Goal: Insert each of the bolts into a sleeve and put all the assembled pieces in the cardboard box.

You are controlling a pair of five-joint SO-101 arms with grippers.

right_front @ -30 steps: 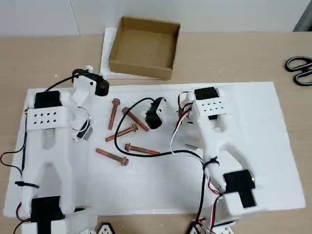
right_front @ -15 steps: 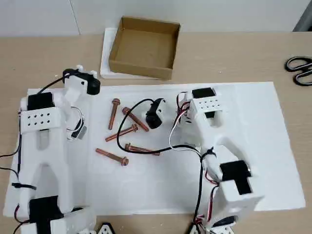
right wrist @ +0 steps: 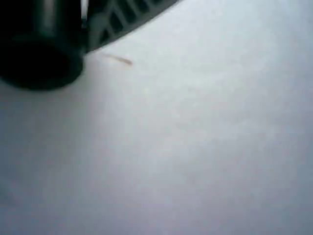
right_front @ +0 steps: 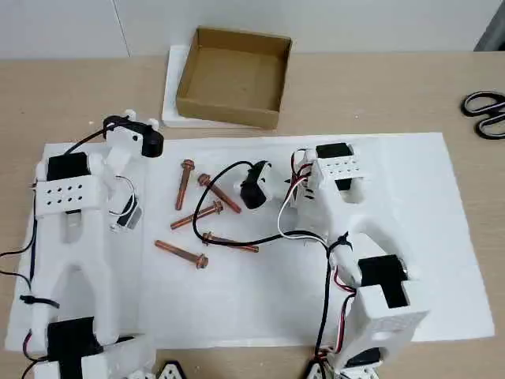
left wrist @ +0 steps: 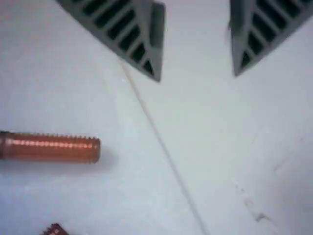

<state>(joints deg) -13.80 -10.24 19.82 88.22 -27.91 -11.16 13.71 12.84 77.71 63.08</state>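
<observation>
Cardboard box (right_front: 233,103): one counted; stood open-topped on a white pad (right_front: 175,87) that jutted out past the box's left wall.
Bolts (right_front: 187,183): five counted; lay loose on the white sheet (right_front: 410,205), on the arm side of the box and near its front wall, none touching the box.
Bolt spacing: fanned at mixed angles; two nearly met end to end, contact could not be told.
Left gripper (left wrist: 195,71): held wide open over the sheet, with nothing between the fingers (left wrist: 142,39); threaded end of one bolt (left wrist: 49,148) lay just beside, apart from both.
Right gripper (right_front: 256,185): sat low over the sheet in front of the box's front-right corner, just beside the bolts; how far open could not be told.
Edges: sheet's far edge ran just in front of the box's front wall.
Open room: bare sheet to the front and right of the box, beyond the right arm.
Scissors (right_front: 485,110): one pair; well to the right of the box.
</observation>
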